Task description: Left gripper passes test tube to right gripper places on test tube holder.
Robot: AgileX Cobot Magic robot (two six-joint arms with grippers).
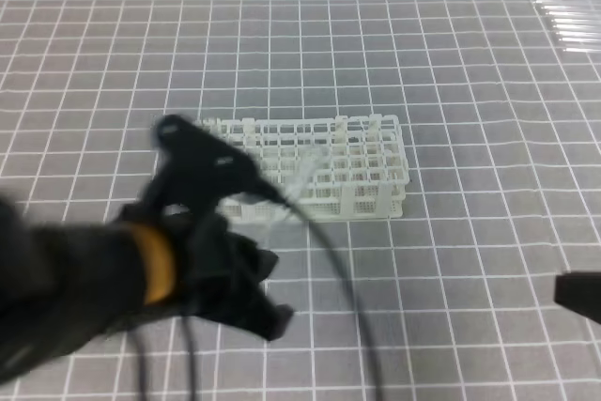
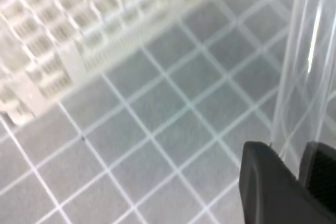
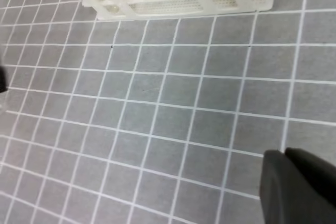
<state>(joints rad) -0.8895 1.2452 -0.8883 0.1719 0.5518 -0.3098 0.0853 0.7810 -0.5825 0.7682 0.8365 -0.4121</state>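
clear test tube (image 2: 307,51) clamped in left hand (image 2: 294,169); right hand (image 3: 286,156) closed, empty.

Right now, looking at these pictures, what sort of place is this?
Probably a lab-style test bench for robot handling. A white test tube holder stands on a grey grid-marked table, a clear test tube sits in the left gripper, and a ridged clear tray of tubes lies at the far corner.

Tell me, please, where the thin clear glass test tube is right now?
The clear glass test tube is clamped in the black left gripper, at the right of the left wrist view, above the grey gridded mat, near the white lattice rack.
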